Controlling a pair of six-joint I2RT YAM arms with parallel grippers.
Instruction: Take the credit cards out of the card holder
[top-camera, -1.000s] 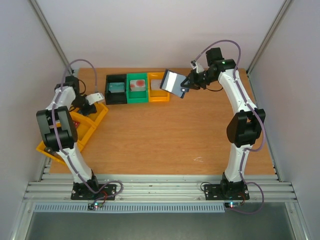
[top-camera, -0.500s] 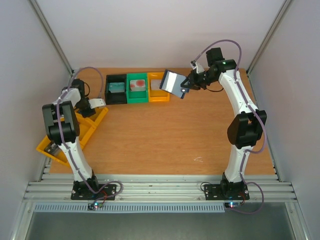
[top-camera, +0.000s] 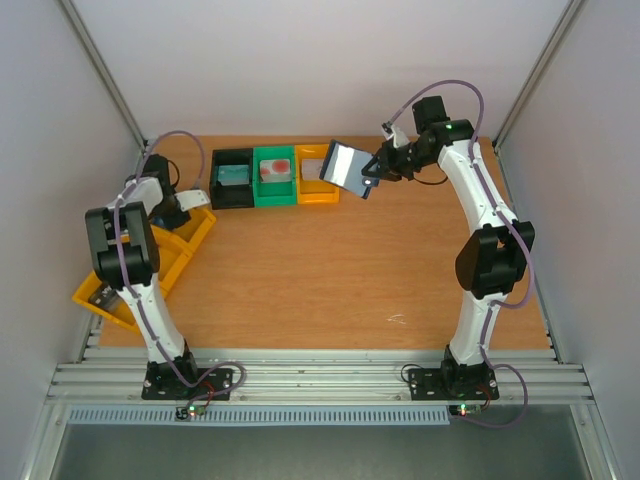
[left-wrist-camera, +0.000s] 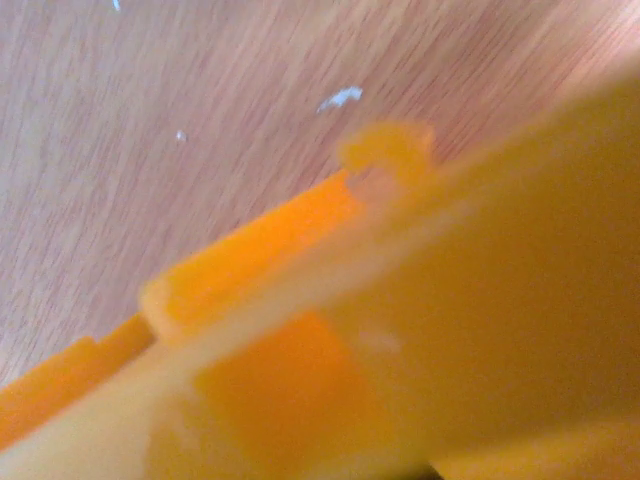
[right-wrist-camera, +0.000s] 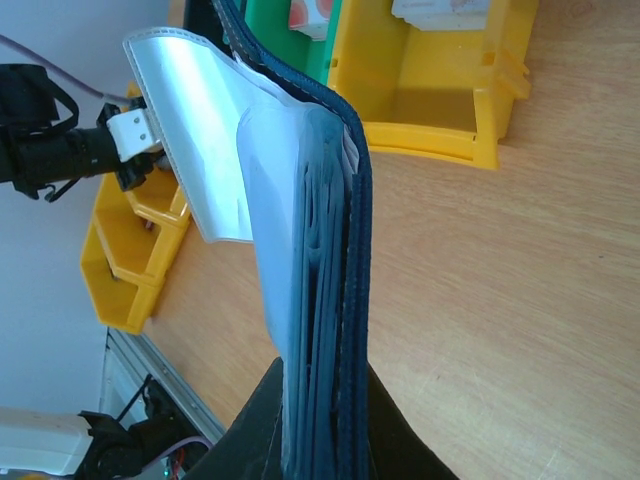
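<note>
My right gripper (top-camera: 368, 180) is shut on the slate blue card holder (top-camera: 345, 166) and holds it up above the table beside the small bins. In the right wrist view the holder (right-wrist-camera: 300, 230) stands edge-on between the dark fingers (right-wrist-camera: 245, 425), with a pale shiny pocket page fanned out to the left. Small boxes lie in the bins: a pale one in the black bin (top-camera: 232, 175), a red-faced one in the green bin (top-camera: 275, 170), a whitish one in the orange bin (top-camera: 314, 167). My left gripper (top-camera: 195, 198) is down in the yellow tray's far corner; its jaws are hidden.
A large yellow tray (top-camera: 150, 262) sits at the table's left edge. The left wrist view is blurred and filled by a yellow tray wall (left-wrist-camera: 480, 300) very close to the camera, with wooden table (left-wrist-camera: 150, 120) behind. The three small bins line the back.
The left arm has swung its elbow back and its gripper has moved down in the yellow tray's corner. The right arm and the holder have not moved.
</note>
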